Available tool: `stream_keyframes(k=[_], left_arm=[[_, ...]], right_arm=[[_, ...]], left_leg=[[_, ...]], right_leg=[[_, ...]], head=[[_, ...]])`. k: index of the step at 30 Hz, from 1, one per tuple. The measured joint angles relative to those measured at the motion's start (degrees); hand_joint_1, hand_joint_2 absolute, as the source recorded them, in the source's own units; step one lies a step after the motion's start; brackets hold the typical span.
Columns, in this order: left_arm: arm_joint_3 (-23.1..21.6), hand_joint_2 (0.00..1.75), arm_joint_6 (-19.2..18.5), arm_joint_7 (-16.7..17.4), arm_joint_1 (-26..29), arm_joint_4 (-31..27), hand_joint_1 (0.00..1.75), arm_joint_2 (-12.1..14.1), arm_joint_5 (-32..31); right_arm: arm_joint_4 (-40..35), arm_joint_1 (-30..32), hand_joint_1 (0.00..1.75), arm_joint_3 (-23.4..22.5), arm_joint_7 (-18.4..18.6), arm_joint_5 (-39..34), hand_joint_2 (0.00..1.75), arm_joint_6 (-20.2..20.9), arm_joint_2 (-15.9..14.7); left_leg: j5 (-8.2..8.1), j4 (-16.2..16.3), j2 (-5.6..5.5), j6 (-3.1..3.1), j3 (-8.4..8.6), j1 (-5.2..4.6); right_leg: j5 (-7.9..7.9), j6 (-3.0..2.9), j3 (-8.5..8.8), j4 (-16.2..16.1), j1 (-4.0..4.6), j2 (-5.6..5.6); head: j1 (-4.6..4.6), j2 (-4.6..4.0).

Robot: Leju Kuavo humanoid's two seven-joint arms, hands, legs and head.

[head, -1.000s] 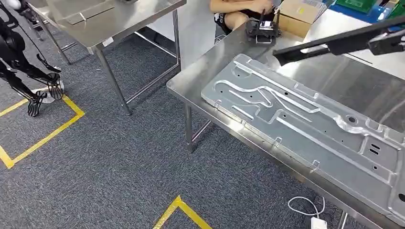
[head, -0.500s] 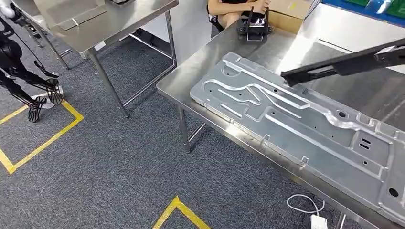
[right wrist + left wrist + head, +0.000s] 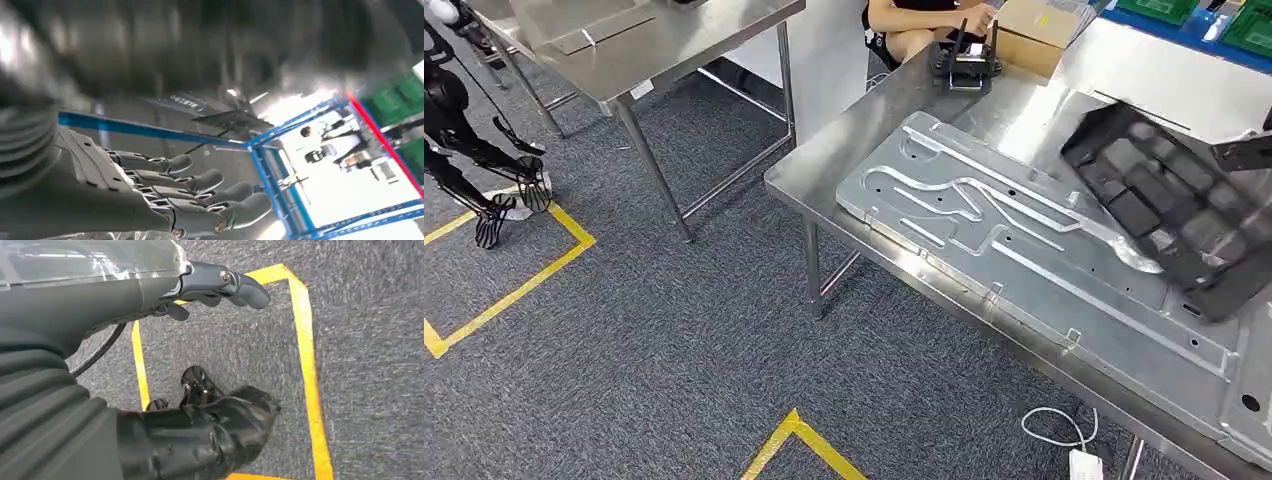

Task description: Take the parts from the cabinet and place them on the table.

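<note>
Head view: black ribbed part [image 3: 1174,205], tilted, blurred, above silver stamped panel [image 3: 1024,250] on steel table [image 3: 824,165]. Left hand [image 3: 220,282] empty, fingers loosely apart; right hand [image 3: 190,200] fingers extended, hold unclear.

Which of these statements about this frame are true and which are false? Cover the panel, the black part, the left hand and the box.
1. A metal panel lies flat on the table. True.
2. The black part lies on the floor. False: it is tilted above the panel's right end.
3. The left hand holds a part. False: it holds nothing and hangs above carpet marked with yellow tape.
4. A cardboard box sits at the table's far end. True.
</note>
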Motion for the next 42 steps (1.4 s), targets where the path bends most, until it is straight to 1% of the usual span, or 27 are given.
stream_keyframes(k=[2,3,4,6,7,8,9,10,12,13,14,15,18,19,22,24,25,27,28,29,31,33,34,38,39,40,42], left_arm=[[0.0,0.0,0.0,0.0,0.0,0.0,0.0,-0.1,0.0],[0.0,0.0,0.0,0.0,0.0,0.0,0.0,0.0,0.1],[0.0,0.0,-0.1,-0.1,-0.1,0.0,0.0,0.0,0.2],[0.0,0.0,-0.2,-0.2,-0.1,0.0,0.0,0.0,0.3],[0.0,0.0,-0.2,-0.2,-0.1,0.0,0.0,0.0,0.3],[0.0,0.0,-0.2,-0.2,0.0,0.0,0.0,0.0,0.3],[0.0,0.0,-0.2,-0.2,0.0,0.0,0.0,0.0,0.3],[0.0,0.0,-0.2,-0.2,0.0,0.0,0.0,0.0,0.3],[0.1,0.0,-0.2,-0.3,0.0,0.0,0.0,0.0,0.3],[0.1,0.0,-0.4,-0.4,0.0,0.0,0.0,-0.1,0.3],[0.1,0.0,-0.4,-0.5,0.0,0.0,0.0,-0.1,0.3],[0.1,0.0,-0.4,-0.7,0.0,0.0,0.0,-0.1,0.3],[0.1,0.0,-0.4,-0.9,0.1,0.0,0.0,0.1,0.4],[0.1,0.0,-0.4,-0.9,0.0,0.0,0.0,0.1,0.4],[0.1,0.0,-0.5,-1.0,0.0,0.0,0.0,0.1,0.4],[0.1,0.0,-0.6,-1.0,0.0,0.0,0.0,0.1,0.4],[0.1,0.0,-0.7,-1.2,0.0,0.0,0.0,0.1,0.5],[0.2,0.0,-0.9,-1.4,0.0,0.0,0.0,0.2,0.5],[0.2,0.0,-0.9,-1.5,0.0,0.0,0.0,0.2,0.5],[0.2,0.0,-0.9,-1.5,-0.1,0.0,0.0,0.2,0.6],[0.2,0.0,-1.0,-1.5,0.1,0.0,0.0,0.2,0.6],[0.2,0.0,-1.0,-1.5,0.1,0.0,0.0,0.1,0.6],[0.2,0.0,-1.1,-1.5,0.1,0.0,0.0,0.1,0.6],[0.2,0.0,-1.7,-1.6,0.0,0.0,0.0,0.1,1.0],[0.3,0.0,-1.7,-1.6,0.0,0.0,0.0,0.2,1.0],[0.3,0.0,-1.7,-1.7,0.0,0.0,0.0,0.2,1.0],[0.3,0.0,-1.7,-1.7,0.0,0.0,0.0,0.2,1.0]], right_arm=[[-0.2,-0.2,0.0,-0.3,0.0,0.0,0.0,0.0,-0.2],[-0.2,-0.1,0.0,-0.5,0.0,0.0,0.0,0.0,-0.3],[-0.4,-0.3,0.0,-0.5,-0.1,0.0,0.0,0.2,-0.3],[-0.6,-0.3,0.0,-0.6,-0.1,0.0,0.0,0.4,-0.4],[-0.7,-0.3,0.0,-0.6,-0.1,-0.1,0.0,0.3,-0.4],[-0.7,-0.4,0.0,-0.7,-0.1,-0.1,0.0,0.4,-0.4],[-0.8,-0.5,0.0,-0.7,-0.1,-0.1,0.0,0.3,-0.4],[-1.0,-0.6,0.0,-0.8,-0.1,-0.1,0.0,0.3,-0.4],[-1.2,-0.6,0.0,-0.8,-0.1,-0.2,0.0,0.4,-0.3],[-1.2,-0.6,0.0,-0.8,-0.1,-0.2,0.0,0.5,-0.3],[-1.3,-0.6,0.0,-0.8,-0.1,-0.2,0.0,0.7,-0.3],[-1.5,-0.6,0.0,-0.9,-0.1,-0.3,0.0,0.8,-0.4],[-1.9,-0.7,0.0,-1.1,-0.1,-0.5,0.0,1.0,-0.4],[-1.9,-0.8,0.0,-1.1,-0.1,-0.6,0.0,1.1,-0.6],[-2.1,-0.9,0.0,-1.2,-0.1,-0.7,0.0,1.6,-0.8],[-2.2,-1.0,0.0,-1.4,-0.1,-0.7,0.0,1.7,-1.0],[-2.3,-1.5,0.0,-1.6,-0.1,-0.6,0.0,2.0,-1.4],[-2.4,-2.4,0.0,-1.6,-0.1,-0.5,0.0,2.8,-1.4],[-2.4,-2.4,0.0,-1.6,-0.1,-0.5,0.0,3.0,-1.5],[-2.5,-2.4,0.0,-1.6,-0.1,-0.5,0.0,3.4,-1.7],[-3.0,-3.0,0.0,-1.6,-0.1,-0.2,0.0,4.1,-1.9],[-3.3,-4.5,0.0,-1.6,-0.1,0.2,0.0,4.7,-2.0],[-3.4,-5.0,0.0,-1.6,-0.1,0.4,0.0,4.9,-2.1],[-4.3,-5.4,0.0,-1.6,-0.5,0.5,0.0,5.6,-2.2],[-4.4,-5.5,0.0,-1.6,-0.5,0.5,0.0,5.7,-2.2],[-4.6,-5.7,0.0,-1.6,-0.5,0.5,0.0,5.7,-2.2],[-5.1,-6.0,0.0,-1.6,-0.5,0.3,0.0,5.9,-2.2]], left_leg=[[-0.36,0.6,-0.05,-0.39,0.03,0.14],[-0.64,0.9,-0.08,-0.81,-0.12,0.04],[-0.78,1.4,-0.17,-1.05,-0.38,-0.23],[-0.61,1.1,-0.14,-1.41,-0.43,-0.2],[-0.49,1.0,-0.14,-1.65,-0.42,-0.17],[-0.83,1.3,-0.15,-1.98,-0.6,-0.29],[-1.99,2.7,-0.23,-2.31,-1.18,-0.1],[-4.22,6.0,-0.24,-2.46,-2.59,-0.03],[-8.31,15.0,-0.24,-2.67,-6.65,0.12],[-9.36,18.6,-0.23,-2.71,-8.4,0.15],[-8.88,19.4,-0.23,-2.64,-8.84,0.15],[-7.0,17.2,-0.23,-2.45,-7.76,0.15],[-0.61,3.0,-0.28,-1.23,-0.88,-0.06],[-1.28,1.3,-0.2,-1.18,-0.06,-0.32],[-1.05,1.3,-0.29,-1.01,-0.27,-0.68],[-0.2,-0.1,-0.07,-0.4,0.3,-0.22],[0.0,-0.4,-0.09,-0.22,0.35,-0.24],[0.07,-0.4,-0.05,0.0,0.25,-0.33],[0.04,-0.4,-0.05,0.06,0.24,-0.35],[0.03,-0.3,-0.06,0.07,0.19,-0.37],[-0.12,0.0,-0.13,0.09,0.17,-0.36],[-0.29,0.7,-0.23,-0.16,0.03,-0.4],[-0.38,1.0,-0.24,-0.33,-0.35,-0.67],[0.19,1.4,-0.43,-1.25,-1.0,-0.71],[-0.93,2.2,-0.63,-1.58,-1.5,-0.71],[-2.95,4.0,-0.66,-1.98,-2.17,-0.67],[-8.72,13.1,-0.66,-2.45,-5.46,-0.2]], right_leg=[[4.83,0.14,5.19,-10.1,-0.24,-0.16],[4.57,0.11,6.96,-13.6,-0.26,-0.25],[4.9,-0.46,6.82,-14.0,0.31,-0.01],[4.86,-1.03,6.53,-13.7,0.44,0.05],[4.91,-1.27,6.45,-13.7,0.47,0.05],[5.24,-1.87,6.63,-14.1,-0.15,0.08],[5.34,-2.23,6.67,-14.2,-0.08,-0.09],[5.36,-2.77,6.6,-14.2,-0.06,-0.09],[5.36,-2.87,6.5,-14.2,0.1,-0.04],[5.37,-2.88,6.47,-14.1,0.19,-0.01],[5.36,-2.89,6.48,-14.1,0.27,0.02],[5.35,-2.88,6.54,-14.1,0.34,0.07],[5.29,-2.77,6.69,-14.1,0.47,0.12],[5.23,-2.45,6.39,-13.9,0.94,0.15],[5.63,-1.48,6.37,-14.3,0.46,0.06],[4.87,-0.93,6.29,-13.6,0.21,0.05],[3.12,-0.77,5.22,-11.5,0.3,-0.02],[-1.07,-0.43,1.75,-3.8,0.32,0.03],[-2.46,-0.27,0.01,0.1,0.29,0.02],[-2.47,-0.15,-0.83,1.8,0.26,-0.01],[1.18,-0.19,1.36,-2.5,0.22,-0.07],[5.74,-0.48,6.23,-12.2,0.26,-0.07],[4.95,-0.78,6.86,-13.4,0.49,0.08],[5.79,-1.78,6.0,-13.8,0.83,0.0],[6.23,-2.42,6.03,-14.2,0.27,-0.4],[6.53,-2.87,5.84,-14.4,0.32,-0.37],[7.14,-3.36,4.9,-14.3,0.43,-0.33]], head=[[0.0,0.0],[0.02,0.0],[-0.02,0.0],[-0.02,0.0],[-0.02,0.0],[-0.04,0.0],[0.0,0.02],[-0.04,0.0],[-0.02,0.0],[-0.04,0.0],[-0.02,0.0],[-0.04,0.0],[-0.02,0.0],[-0.02,0.02],[-0.02,0.0],[0.0,0.0],[0.0,0.0],[0.0,0.02],[0.0,0.0],[0.0,0.0],[0.0,0.0],[0.0,0.0],[0.0,0.0],[-0.02,0.0],[0.0,0.0],[-0.04,0.0],[-0.02,0.0]])
